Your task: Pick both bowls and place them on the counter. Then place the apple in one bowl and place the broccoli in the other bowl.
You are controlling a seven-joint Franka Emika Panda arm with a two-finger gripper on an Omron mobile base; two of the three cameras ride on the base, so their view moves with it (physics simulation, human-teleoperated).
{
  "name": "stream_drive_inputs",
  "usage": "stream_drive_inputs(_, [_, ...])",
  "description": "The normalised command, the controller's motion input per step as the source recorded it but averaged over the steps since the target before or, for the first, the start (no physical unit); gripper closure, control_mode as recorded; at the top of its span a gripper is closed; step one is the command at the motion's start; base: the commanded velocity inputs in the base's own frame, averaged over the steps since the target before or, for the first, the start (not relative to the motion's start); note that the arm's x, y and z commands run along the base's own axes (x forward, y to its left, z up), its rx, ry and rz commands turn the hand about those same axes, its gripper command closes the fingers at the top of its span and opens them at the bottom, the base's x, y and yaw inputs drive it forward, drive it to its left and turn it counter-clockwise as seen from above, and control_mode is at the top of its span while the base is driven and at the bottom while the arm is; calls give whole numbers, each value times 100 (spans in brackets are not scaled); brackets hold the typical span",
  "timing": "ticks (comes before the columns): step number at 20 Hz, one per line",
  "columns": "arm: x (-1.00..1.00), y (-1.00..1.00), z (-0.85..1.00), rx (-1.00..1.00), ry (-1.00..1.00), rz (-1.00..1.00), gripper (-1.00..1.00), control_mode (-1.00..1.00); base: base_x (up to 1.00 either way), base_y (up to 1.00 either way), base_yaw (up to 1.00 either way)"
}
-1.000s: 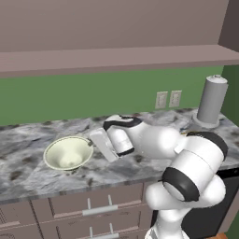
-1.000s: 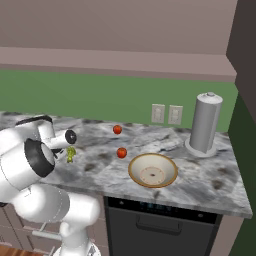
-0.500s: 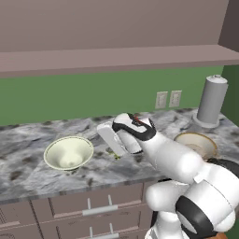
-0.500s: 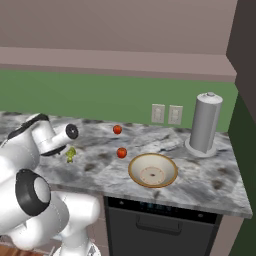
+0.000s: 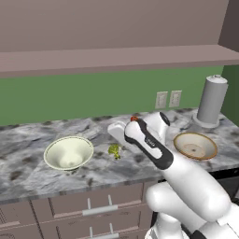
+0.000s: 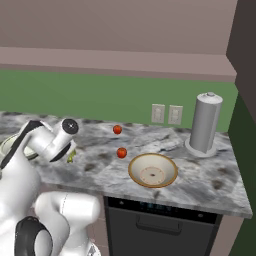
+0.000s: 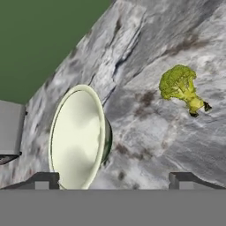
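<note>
Arm bent low, fingers [image 7: 44,180] spread wide, seemingly holding nothing.

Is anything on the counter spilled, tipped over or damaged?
Nothing stands out. Both bowls, cream and tan, sit upright and empty on the counter; the broccoli lies loose on the stone.

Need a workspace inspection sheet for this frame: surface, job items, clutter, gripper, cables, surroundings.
Surface: grey-and-white marbled counter, brown drawers below.
Job's things: deep cream-white bowl and wide shallow tan bowl both upright on the counter, both empty; yellow-green broccoli floret lying on the stone between them; two small red round fruits, one near the wall, one beside the tan bowl.
Clutter: grey cylindrical canister.
Gripper: gripper open, holding nothing, above the counter beside the broccoli.
Cables: nothing seen.
Surroundings: green wall, two wall outlets, mauve shelf.
</note>
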Motion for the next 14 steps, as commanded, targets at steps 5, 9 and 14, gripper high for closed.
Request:
stream_drive_inputs(5, [-19,-46,14,-24,0,4,-100,-100,0,0,0])
stream_drive_inputs(9, [0,-35,0,-22,5,10,-100,-100,0,0,0])
stream_drive_inputs(14, [0,-23,-6,-19,6,12,-100,-100,0,0,0])
